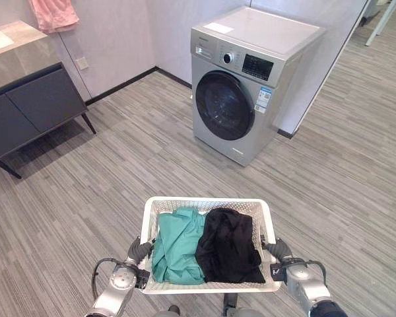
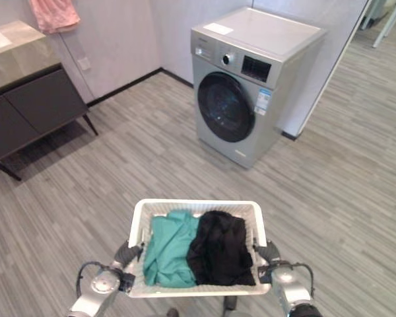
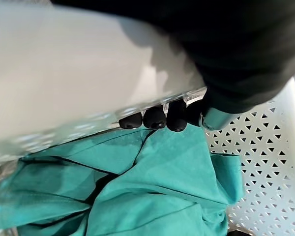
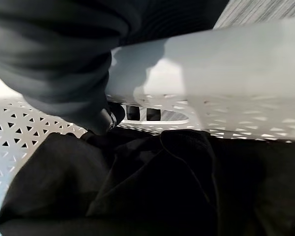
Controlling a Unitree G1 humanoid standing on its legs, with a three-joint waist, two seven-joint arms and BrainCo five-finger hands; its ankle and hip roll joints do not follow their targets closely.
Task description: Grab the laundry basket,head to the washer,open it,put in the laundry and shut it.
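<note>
1. The white perforated laundry basket (image 1: 208, 206) is held low in front of the robot, between its two arms, above the grey striped floor (image 1: 119, 172).
2. Inside it lie two garments side by side and touching: a teal garment (image 1: 177, 246) on the robot's left and a black garment (image 1: 229, 246) on its right, both crumpled and lying below the rim.
3. The left hand (image 3: 155, 118) grips the basket's left side: in its wrist view the dark fingertips hook through the handle slot under the rim, just above the teal cloth.
4. The right hand (image 4: 101, 118) is at the basket's right side; its wrist view shows the dark cover and what seem to be fingertips in the handle slot, so it appears to be clasping the rim, though the fingers are mostly hidden.
5. The silver front-loading washer (image 1: 247, 79) stands well beyond the basket, against the wall, its round dark door (image 1: 224, 105) closed and facing the robot at an angle.
6. To the robot's far left is a dark cabinet (image 1: 30, 109) on thin legs, with a pink cloth (image 1: 54, 14) hanging on the wall above it.
</note>
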